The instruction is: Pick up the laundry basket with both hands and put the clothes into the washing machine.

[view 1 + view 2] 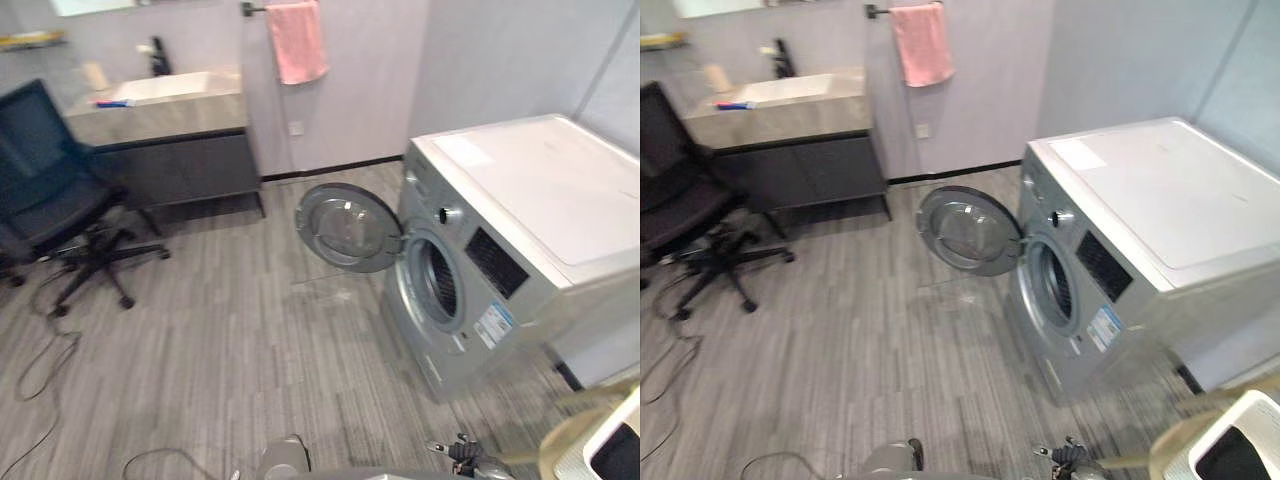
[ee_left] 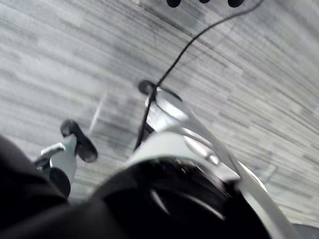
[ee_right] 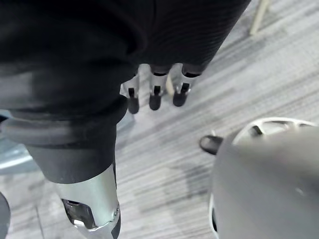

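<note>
1. I read the washing machine (image 1: 520,230) at 3 o'clock in the head view. Its round door (image 1: 348,228) hangs wide open near centre, and the drum opening (image 1: 437,283) is exposed.
2. The laundry basket (image 1: 612,442) sits at 5 o'clock, near the machine's front corner and apart from both hands. Its inside shows dark, and I cannot tell the contents.
3. Right hand (image 3: 155,82): released. Its fingers (image 3: 180,92) hang relaxed above the grey plank floor (image 1: 220,360), grasping nothing.
4. Left hand (image 2: 67,154): over the floor. I cannot tell its state.
</note>
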### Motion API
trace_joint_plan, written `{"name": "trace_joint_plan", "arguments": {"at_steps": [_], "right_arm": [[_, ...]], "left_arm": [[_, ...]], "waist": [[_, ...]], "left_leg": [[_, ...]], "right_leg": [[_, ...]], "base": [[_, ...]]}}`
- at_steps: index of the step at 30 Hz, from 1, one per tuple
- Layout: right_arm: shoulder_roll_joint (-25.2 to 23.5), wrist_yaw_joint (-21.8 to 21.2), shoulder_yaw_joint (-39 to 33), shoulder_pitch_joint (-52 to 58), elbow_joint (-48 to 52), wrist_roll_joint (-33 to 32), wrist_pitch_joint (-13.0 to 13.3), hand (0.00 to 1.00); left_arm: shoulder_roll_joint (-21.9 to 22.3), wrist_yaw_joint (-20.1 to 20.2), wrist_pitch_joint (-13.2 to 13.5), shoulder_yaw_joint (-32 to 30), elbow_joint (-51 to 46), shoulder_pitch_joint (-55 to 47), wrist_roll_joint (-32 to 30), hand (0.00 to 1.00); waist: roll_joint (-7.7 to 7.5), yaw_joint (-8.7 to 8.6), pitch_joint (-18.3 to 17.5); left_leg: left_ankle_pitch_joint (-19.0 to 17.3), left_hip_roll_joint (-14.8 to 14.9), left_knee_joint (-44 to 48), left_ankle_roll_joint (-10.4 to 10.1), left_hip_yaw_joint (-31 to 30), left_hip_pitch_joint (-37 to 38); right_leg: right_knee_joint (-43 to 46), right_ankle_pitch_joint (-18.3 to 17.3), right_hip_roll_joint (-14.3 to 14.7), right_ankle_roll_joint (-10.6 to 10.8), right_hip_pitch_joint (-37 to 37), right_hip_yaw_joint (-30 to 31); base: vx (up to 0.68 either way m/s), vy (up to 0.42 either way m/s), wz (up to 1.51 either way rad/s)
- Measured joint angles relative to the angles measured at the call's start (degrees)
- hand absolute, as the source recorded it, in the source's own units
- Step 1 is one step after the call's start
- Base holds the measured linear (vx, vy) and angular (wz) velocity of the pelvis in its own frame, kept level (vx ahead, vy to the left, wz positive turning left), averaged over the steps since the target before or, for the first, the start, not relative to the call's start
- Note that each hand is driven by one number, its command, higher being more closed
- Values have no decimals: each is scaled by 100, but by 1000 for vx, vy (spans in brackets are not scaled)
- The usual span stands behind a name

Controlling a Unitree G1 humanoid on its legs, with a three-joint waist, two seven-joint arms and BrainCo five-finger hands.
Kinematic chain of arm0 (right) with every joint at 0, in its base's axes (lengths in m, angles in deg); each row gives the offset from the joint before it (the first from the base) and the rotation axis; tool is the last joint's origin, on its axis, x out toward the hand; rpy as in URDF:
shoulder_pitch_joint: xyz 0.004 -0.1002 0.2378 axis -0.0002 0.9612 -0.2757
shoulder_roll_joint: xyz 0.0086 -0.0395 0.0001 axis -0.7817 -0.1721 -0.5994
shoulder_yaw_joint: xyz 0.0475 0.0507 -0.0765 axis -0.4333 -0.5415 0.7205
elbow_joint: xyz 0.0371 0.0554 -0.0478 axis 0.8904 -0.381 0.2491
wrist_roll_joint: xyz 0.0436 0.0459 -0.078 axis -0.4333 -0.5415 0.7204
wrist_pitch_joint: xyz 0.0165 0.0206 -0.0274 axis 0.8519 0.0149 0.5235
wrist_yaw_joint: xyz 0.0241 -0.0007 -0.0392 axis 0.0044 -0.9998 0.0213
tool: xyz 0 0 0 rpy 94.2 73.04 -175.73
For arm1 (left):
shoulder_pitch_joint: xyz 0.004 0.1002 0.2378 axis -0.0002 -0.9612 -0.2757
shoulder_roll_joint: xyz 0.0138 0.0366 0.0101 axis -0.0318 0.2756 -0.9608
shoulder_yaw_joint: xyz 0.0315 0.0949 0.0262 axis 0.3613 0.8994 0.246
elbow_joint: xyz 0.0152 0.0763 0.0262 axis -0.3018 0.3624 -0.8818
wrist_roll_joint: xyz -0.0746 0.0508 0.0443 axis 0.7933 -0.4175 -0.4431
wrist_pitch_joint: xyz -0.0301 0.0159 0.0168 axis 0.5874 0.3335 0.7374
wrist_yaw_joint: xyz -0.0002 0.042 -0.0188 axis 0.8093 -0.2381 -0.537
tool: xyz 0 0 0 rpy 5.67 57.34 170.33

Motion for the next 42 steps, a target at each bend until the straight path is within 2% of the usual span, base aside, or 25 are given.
{"name": "trace_joint_plan", "arguments": {"at_steps": [2,3,5,6,7,8,9,12,14,16,18,20,23,24,25,26,27,28,29,32,34,36,38,40,42], "right_arm": [[61,10,-22,-75,71,-22,2,0],[23,8,-34,-57,91,-38,1,0],[-162,-38,-54,10,57,-35,-7,0],[-160,-39,-68,31,72,-36,3,0],[-129,-38,-100,52,87,-37,4,0],[-99,-34,-322,100,201,-43,-2,0],[-122,-43,-486,119,256,-95,-8,0],[-343,-19,-757,466,511,-230,28,0],[-461,-18,-852,814,676,-260,9,0],[-576,-8,-915,979,857,-266,2,0],[-647,-16,-966,1018,887,-270,-18,0],[-744,-12,-1163,1224,859,-309,-75,0],[-722,-4,-1399,1117,487,-302,-119,0],[-714,-10,-1393,1079,449,-292,-120,0],[-572,-11,-1368,1025,435,-250,-100,0],[-438,-3,-1416,898,415,-245,-115,0],[-429,-2,-1483,757,426,-244,-123,0],[-488,-1,-1427,736,421,-247,-111,0],[-502,-23,-1266,669,374,-246,-113,0],[-476,-7,-1035,653,481,-247,-29,0],[-484,-1,-959,715,463,-251,11,0],[-611,-2,-749,715,459,-251,10,0],[-582,7,-520,644,448,-251,16,0],[-350,12,-361,431,383,-247,8,0],[-225,12,-355,434,298,-243,16,0]], "left_arm": [[113,-1,-5,0,18,-205,-18,0],[107,5,-9,21,26,-190,-64,0],[-8,35,10,49,11,-66,-198,0],[-33,26,-5,61,14,-24,-290,0],[-18,29,-7,114,14,30,-322,0],[-23,29,5,430,17,406,-430,0],[-45,28,24,578,17,579,-494,0],[-307,27,43,906,-11,1093,-868,0],[-270,25,45,911,-104,1140,-987,0],[-124,30,39,780,-112,1131,-1101,0],[-134,21,9,536,-103,1112,-1098,0],[-115,21,-4,353,-108,1038,-1092,0],[-222,32,-9,202,-79,932,-1082,0],[-241,35,-12,151,-53,937,-1079,0],[-126,48,-17,147,107,1014,-1069,0],[-12,59,-7,148,188,989,-1066,0],[110,72,36,150,177,980,-1063,0],[37,74,20,180,151,1020,-1064,0],[-161,106,-10,219,151,1035,-1065,0],[-160,92,-12,220,148,1024,-1081,0],[-145,71,-9,225,135,1113,-1076,0],[-218,13,-1,228,-59,1148,-1061,0],[-217,-4,39,206,-202,1142,-996,0],[-135,-15,87,283,-243,1092,-912,0],[-108,-25,117,363,-259,1051,-837,0]], "waist": [[154,77,35],[196,54,63],[-62,43,191],[30,-55,158],[125,-76,99],[196,-302,85],[187,-361,122],[-207,-363,396],[-330,-464,378],[-248,-508,291],[-311,-568,285],[-389,-588,159],[-702,-499,-62],[-657,-513,-89],[-444,-470,-101],[-95,-354,-267],[-126,-348,-236],[-258,-373,-281],[-359,-353,-282],[-272,-362,-339],[-335,-383,-361],[-531,-386,-277],[-591,-305,-147],[-459,-214,44],[-329,-190,103]], "left_leg": [[147,62,1143,-204,94,432],[-262,-60,608,-580,97,826],[-589,-423,-231,-719,-106,1412],[-1145,-494,-894,-549,-367,1715],[-1379,-509,-1273,-440,-446,1812],[-1601,-629,-2428,-316,-434,2075],[-1614,-679,-2749,-289,-400,2119],[-1330,-1008,-3237,-107,15,2357],[-1277,-1072,-3356,-49,419,2488],[-1162,-864,-3440,110,1069,2351],[-1126,-706,-3409,80,1586,2329],[-1079,-566,-3419,15,2058,2424],[-989,-478,-3241,-93,2877,2555],[-979,-479,-3179,-80,2904,2504],[-1126,-571,-3454,32,2501,2406],[-1020,-556,-3769,123,2297,2315],[-797,-502,-3918,-86,2608,2308],[-763,-610,-3898,-85,2725,2365],[-706,-548,-3892,-188,2951,2409],[-473,30,-3893,-504,3108,2409],[-450,277,-3641,-527,3125,2435],[-464,676,-2805,-517,3245,2244],[-709,1196,-1263,100,2780,1754],[-1343,352,-766,-399,368,935],[-1346,13,-1397,-414,121,762]], "right_leg": [[-56,181,39,83,-29,272],[-118,337,128,141,35,344],[-346,596,95,-12,34,679],[-287,675,162,38,-117,792],[-172,673,236,39,-306,847],[208,631,196,86,-892,886],[375,619,165,100,-1082,895],[683,690,-73,157,-1444,1391],[438,753,-76,255,-1468,1507],[587,603,-26,307,-1795,1354],[2060,208,-193,-155,-2111,886],[2731,-296,-470,-213,-1694,280],[2365,-866,-1019,-166,-1239,-562],[2141,-852,-840,-227,-1168,-689],[1330,-495,-345,-330,-1078,-422],[720,-315,38,-371,-973,-451],[1882,-786,-439,-466,-1068,-908],[1984,-884,-702,-112,-1019,-928],[1504,-958,-650,183,-912,-683],[143,-294,377,-136,-510,-458],[-193,-206,640,-258,-340,-411],[-453,-117,830,-384,-248,-198],[-655,-54,1064,-519,-77,201],[-736,-13,1008,-591,10,668],[-841,38,960,-538,165,839]], "base": [[-116,159,-47],[-4,83,-30],[-101,61,-39],[-139,99,-58],[-151,208,-40],[-126,129,-12],[-176,150,-3],[-292,48,-58],[-310,34,-97],[-249,37,-137],[-149,-38,-139],[-69,-43,-133],[6,-142,-165],[-80,-220,-163],[-165,-106,-155],[-194,-73,-183],[-75,-40,-131],[-31,-189,-120],[-10,-249,-87],[-18,-334,-84],[10,-201,-32],[-20,-214,-57],[-44,-174,-88],[-19,41,-106],[51,100,-67]]}}
